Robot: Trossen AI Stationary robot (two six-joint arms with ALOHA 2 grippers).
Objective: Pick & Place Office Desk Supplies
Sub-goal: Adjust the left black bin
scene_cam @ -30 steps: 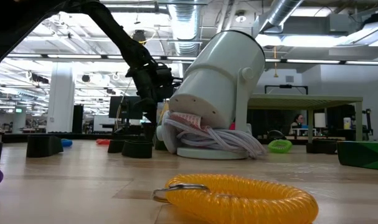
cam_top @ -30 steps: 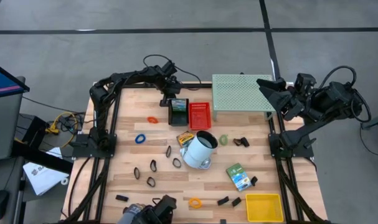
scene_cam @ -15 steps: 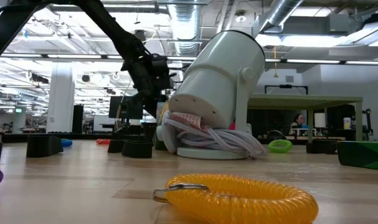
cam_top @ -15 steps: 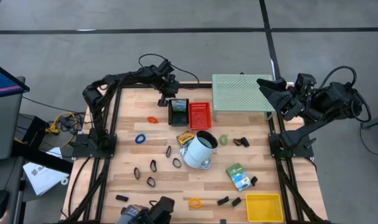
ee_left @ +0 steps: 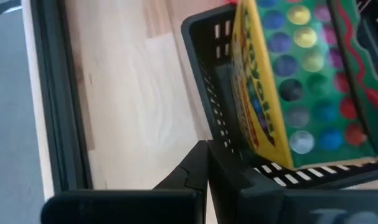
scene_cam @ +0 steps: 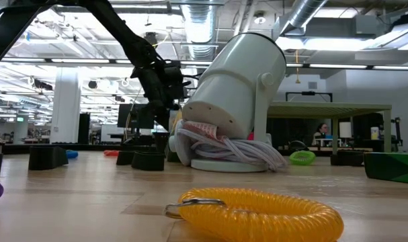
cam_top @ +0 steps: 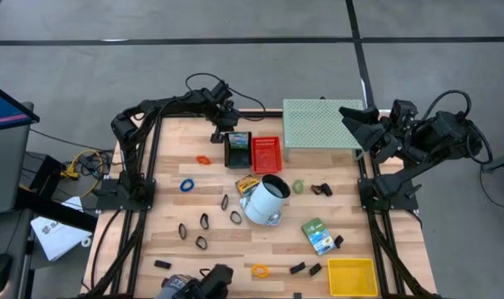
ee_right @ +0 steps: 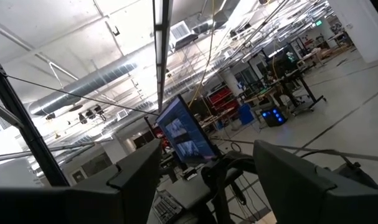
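- Left gripper (cam_top: pixel 217 130), fingers (ee_left: pixel 198 168) pressed together and holding nothing, just beside the black bin (cam_top: pixel 237 149) at its far-left corner.
- Crayon box (ee_left: pixel 288 81) lying inside that bin (green and yellow face up).
- Right gripper (cam_top: pixel 357 120), fingers spread wide and empty, well right of the bin, over the green tray (cam_top: pixel 318 124).
- Clips (cam_top: pixel 203 221), rings (cam_top: pixel 187 185) scattered on the table (cam_top: pixel 168 216) in front of the bin.

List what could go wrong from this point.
1. The left hand, shut, sits right by the black basket holding a crayon box; moving off carelessly could drag or tip the basket.
2. The white lamp stands mid-table among binder clips; an arm reaching nearby might knock it and scatter them.
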